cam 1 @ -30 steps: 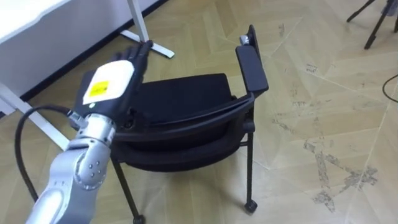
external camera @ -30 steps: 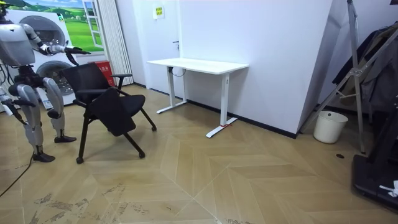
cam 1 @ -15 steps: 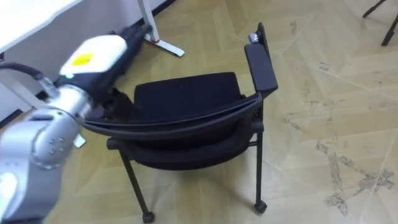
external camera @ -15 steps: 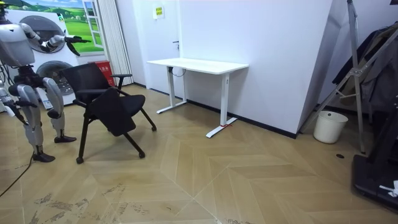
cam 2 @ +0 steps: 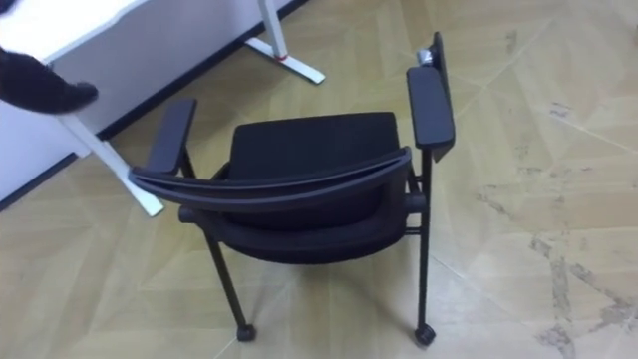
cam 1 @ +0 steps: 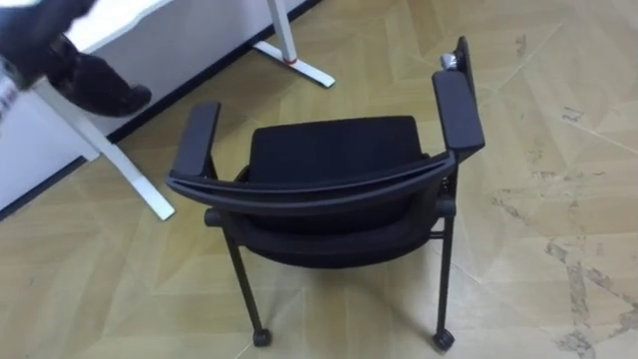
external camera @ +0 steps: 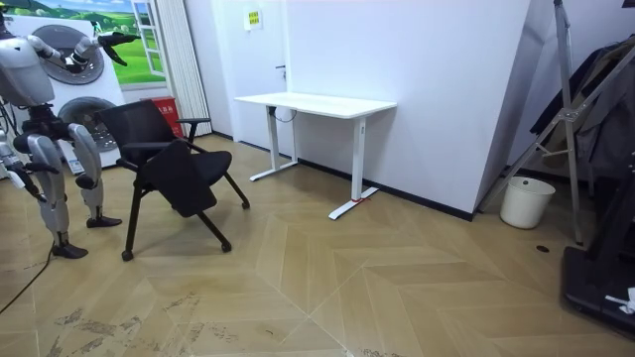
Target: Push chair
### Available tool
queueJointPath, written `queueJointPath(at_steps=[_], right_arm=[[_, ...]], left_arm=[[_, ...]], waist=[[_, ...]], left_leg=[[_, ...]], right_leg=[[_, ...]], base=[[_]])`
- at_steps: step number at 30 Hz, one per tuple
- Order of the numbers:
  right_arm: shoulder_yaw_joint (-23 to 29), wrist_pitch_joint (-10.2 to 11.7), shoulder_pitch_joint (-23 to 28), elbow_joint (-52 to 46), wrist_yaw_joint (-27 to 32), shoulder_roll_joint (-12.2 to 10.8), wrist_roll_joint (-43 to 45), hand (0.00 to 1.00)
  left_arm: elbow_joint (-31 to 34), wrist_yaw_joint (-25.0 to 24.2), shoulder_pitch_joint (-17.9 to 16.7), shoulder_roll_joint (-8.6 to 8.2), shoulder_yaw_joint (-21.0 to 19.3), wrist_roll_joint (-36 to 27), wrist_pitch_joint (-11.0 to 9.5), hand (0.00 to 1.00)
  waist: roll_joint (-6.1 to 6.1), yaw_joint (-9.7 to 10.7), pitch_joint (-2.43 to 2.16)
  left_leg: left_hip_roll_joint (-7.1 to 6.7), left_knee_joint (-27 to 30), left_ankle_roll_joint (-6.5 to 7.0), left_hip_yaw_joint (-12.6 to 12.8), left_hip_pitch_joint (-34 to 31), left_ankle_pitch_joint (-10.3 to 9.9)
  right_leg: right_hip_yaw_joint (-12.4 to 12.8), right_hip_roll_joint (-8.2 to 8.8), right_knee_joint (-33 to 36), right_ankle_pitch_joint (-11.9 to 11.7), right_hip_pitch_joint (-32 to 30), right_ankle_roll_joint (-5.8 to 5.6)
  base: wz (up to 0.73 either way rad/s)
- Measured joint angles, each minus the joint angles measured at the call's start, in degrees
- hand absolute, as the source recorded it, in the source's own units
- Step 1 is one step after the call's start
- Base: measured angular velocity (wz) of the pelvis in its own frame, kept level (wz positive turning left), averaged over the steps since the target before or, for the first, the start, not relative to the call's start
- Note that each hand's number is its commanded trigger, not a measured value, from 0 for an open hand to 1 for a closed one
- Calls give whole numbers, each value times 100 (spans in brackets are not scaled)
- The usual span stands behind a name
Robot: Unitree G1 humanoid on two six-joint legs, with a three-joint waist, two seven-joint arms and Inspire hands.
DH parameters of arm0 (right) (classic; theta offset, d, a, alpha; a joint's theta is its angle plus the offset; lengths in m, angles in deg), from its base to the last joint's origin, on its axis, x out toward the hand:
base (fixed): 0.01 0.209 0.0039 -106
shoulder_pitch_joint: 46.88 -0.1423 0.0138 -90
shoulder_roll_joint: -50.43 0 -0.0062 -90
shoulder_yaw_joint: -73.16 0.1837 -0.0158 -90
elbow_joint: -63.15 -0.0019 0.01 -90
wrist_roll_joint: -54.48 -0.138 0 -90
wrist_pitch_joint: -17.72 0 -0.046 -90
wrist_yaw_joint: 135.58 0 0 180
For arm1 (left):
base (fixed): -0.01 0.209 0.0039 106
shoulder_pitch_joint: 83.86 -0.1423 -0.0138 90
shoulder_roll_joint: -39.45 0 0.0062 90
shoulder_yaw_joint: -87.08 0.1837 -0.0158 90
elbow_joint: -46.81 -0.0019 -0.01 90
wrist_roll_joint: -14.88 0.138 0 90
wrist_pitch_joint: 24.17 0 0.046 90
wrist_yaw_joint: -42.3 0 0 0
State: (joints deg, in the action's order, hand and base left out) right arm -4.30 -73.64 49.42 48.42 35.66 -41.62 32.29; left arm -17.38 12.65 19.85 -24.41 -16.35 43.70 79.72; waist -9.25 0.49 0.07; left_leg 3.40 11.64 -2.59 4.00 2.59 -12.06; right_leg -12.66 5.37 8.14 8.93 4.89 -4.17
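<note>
A black chair (cam 1: 334, 160) with two armrests and small castors stands on the wood floor just in front of me, its curved backrest (cam 2: 269, 184) nearest to me. In the room view I stand behind the chair (external camera: 164, 149), at the room view's left. My left hand (external camera: 117, 40) is raised high above the chair with its fingers stretched out, touching nothing. It appears as a dark blur at the upper left (cam 1: 95, 88). My right hand (external camera: 10, 164) hangs low at my side.
A white desk (external camera: 317, 102) stands against the wall beyond the chair, and its foot (cam 1: 299, 65) lies on the floor just past the seat. Behind me are a washing machine (external camera: 84, 69) and a red box (external camera: 164, 109). A white bin (external camera: 526, 201) sits far right.
My left hand has lifted off the chair's left side and risen up and away to the left. The eye view has shifted. The chair stays put in the room view.
</note>
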Motion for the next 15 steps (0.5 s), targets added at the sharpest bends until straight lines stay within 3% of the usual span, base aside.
queueJointPath(at_steps=[7,15], right_arm=[[-12,-6,-2,1,13,83,-7,0],[-238,-129,-85,20,58,134,-51,0]], left_arm=[[4,-609,0,0,54,-333,109,0],[25,-1435,-1,5,975,-372,391,0]], waist=[[-39,81,-2],[-37,131,16]], left_leg=[[-5,-2,0,17,1,0],[-16,-5,0,9,-19,0]], right_leg=[[-8,10,1,0,6,0],[-1,21,-11,17,-14,-8]], base=[[1],[0]])
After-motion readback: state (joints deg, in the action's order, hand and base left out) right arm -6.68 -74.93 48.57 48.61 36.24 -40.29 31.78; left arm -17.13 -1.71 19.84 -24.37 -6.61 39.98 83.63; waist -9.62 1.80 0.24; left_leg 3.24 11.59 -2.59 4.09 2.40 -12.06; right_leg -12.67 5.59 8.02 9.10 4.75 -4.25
